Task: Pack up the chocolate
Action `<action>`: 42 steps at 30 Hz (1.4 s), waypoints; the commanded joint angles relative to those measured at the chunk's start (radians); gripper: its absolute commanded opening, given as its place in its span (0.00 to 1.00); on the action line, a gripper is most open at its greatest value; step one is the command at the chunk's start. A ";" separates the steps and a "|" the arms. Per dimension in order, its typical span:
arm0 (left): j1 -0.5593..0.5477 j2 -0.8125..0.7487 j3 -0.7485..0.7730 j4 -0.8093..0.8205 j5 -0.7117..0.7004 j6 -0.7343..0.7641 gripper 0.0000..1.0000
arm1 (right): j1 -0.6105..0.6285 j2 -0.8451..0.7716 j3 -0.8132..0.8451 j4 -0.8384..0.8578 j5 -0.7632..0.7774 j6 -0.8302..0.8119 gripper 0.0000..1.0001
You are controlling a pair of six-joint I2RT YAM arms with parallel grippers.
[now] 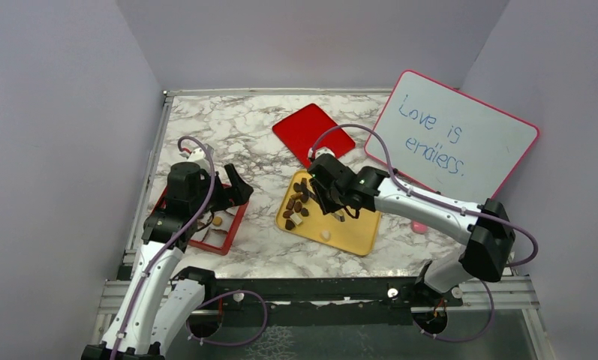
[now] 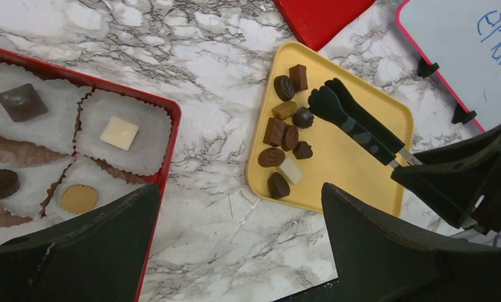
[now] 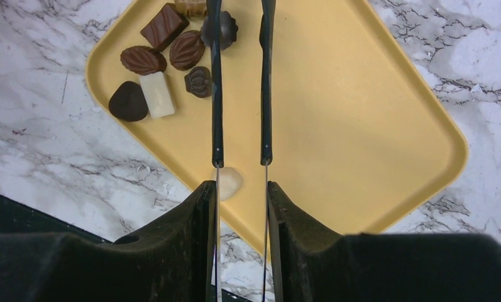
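Observation:
Several chocolates (image 1: 295, 204), dark, tan and one white, lie in a cluster at the far left end of the yellow tray (image 1: 352, 225); one cream candy (image 1: 326, 235) lies apart near its front edge. My right gripper (image 1: 332, 196) is shut on black-tipped tongs (image 3: 216, 94), whose open tips reach the cluster (image 3: 166, 56) in the right wrist view. The cream candy (image 3: 230, 182) sits just below my right gripper (image 3: 238, 189). My left gripper (image 2: 235, 207) is open and empty over marble, between the red box (image 2: 172, 119) and the tray (image 2: 361, 163). The box holds a white square (image 2: 119, 133), a dark square (image 2: 21, 102) and a tan round (image 2: 79, 198).
A red lid (image 1: 313, 133) lies flat behind the tray. A pink-framed whiteboard (image 1: 453, 135) leans at the back right. A small pink object (image 1: 419, 226) lies right of the tray. The red box (image 1: 222, 238) sits at the left, under the left arm (image 1: 187, 187).

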 commanded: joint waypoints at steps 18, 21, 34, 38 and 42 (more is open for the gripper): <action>-0.004 -0.081 -0.071 0.144 0.137 0.080 0.99 | -0.033 0.194 0.099 0.117 0.068 0.092 0.37; -0.003 -0.096 -0.074 0.144 0.137 0.079 0.99 | -0.032 0.194 0.082 0.119 0.066 0.104 0.33; -0.003 -0.092 -0.077 0.144 0.114 0.071 0.99 | -0.032 0.134 0.068 0.102 0.078 0.095 0.24; -0.003 -0.091 -0.077 0.139 0.083 0.065 0.99 | -0.032 0.113 0.059 0.106 0.060 0.066 0.24; -0.004 -0.108 -0.069 0.133 0.044 0.058 0.99 | -0.033 0.097 0.039 0.129 0.044 0.038 0.24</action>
